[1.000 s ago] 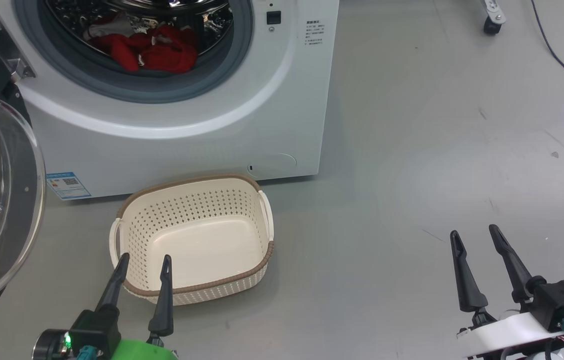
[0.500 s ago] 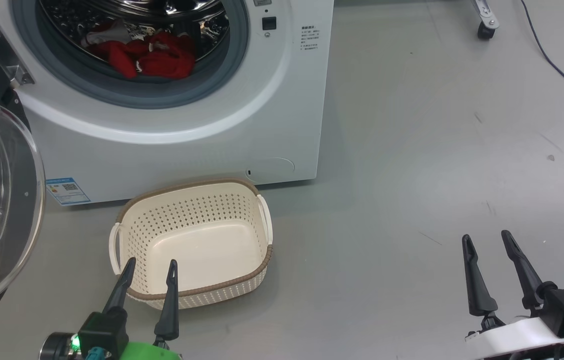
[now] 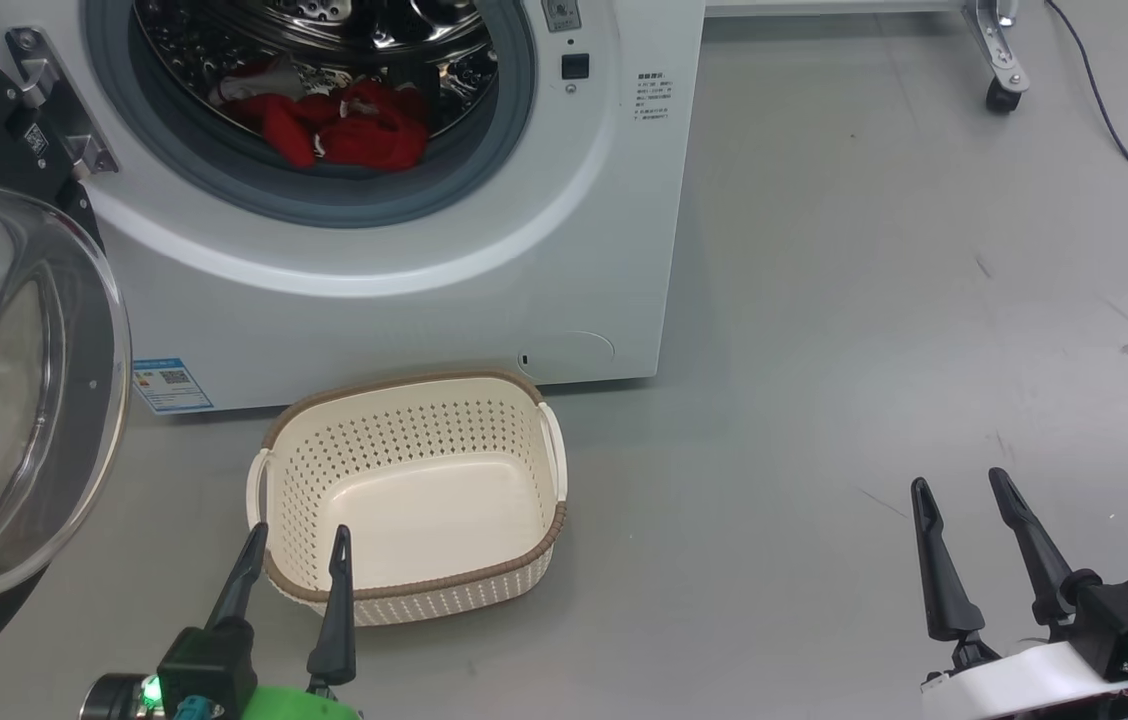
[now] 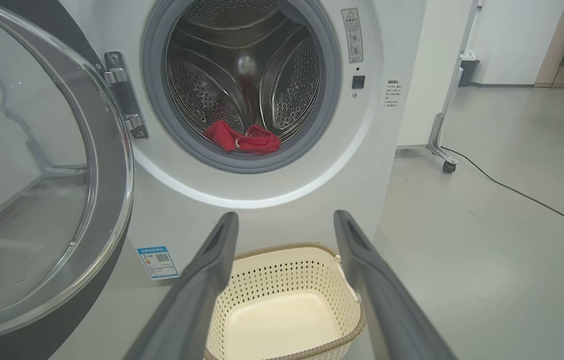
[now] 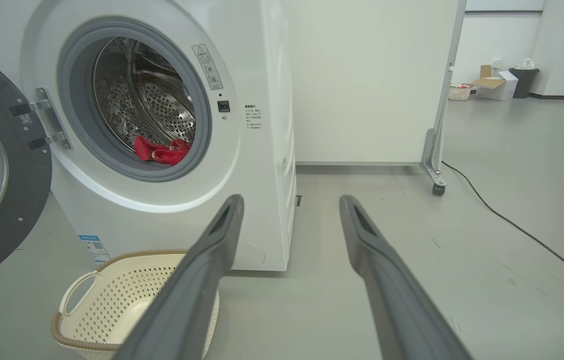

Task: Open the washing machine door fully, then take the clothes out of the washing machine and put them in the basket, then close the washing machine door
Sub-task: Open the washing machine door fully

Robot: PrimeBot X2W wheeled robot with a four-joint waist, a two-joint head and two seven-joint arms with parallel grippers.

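Well: door (image 3: 106,330) swung wide at left, clothes (image 3: 354,125) low in the washing machine (image 3: 404,300) drum (image 3: 214,45), basket (image 3: 404,384) empty on floor (image 3: 824,300) below. Left tool (image 3: 299,530), right tool (image 3: 959,482) both spread, holding nothing. Likely risks: left tool clips door reaching in; garment snags rubber ring (image 3: 324,207), drops short of basket.

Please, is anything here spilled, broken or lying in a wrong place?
Nothing stands out. The door is open, the clothes lie in the drum, and the basket stands upright and empty.
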